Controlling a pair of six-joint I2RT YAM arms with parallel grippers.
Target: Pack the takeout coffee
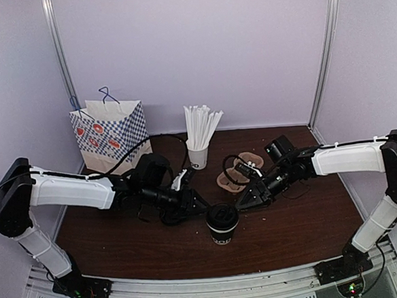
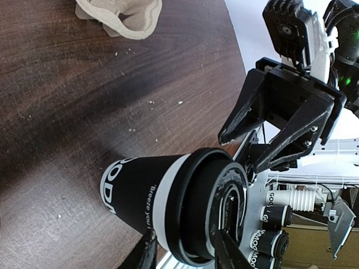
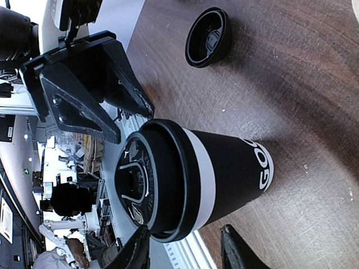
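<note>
The coffee cup [image 1: 222, 222], black with white lettering and a black lid on top, stands upright on the brown table [image 1: 123, 243], near its front edge and about midway between the two arms. The left gripper [image 1: 201, 207] sits just beside the cup's top on one side and the right gripper [image 1: 245, 201] just beside it on the other, both pointing in at the lid. Each wrist view shows the opposite gripper with its jaws partly spread, nothing between them. The left gripper's own fingers [image 2: 224, 249] straddle the lid's rim; whether they touch it I cannot tell, since only the tips show at the frame's edge. A loose black lid [image 3: 208, 38] lies flat on the table apart from the cup. Behind the cup lie a cardboard cup carrier [image 1: 239, 172] and a white cup of straws [image 1: 199, 152]. A checkered paper bag [image 1: 109, 135] stands at the back left.
</note>
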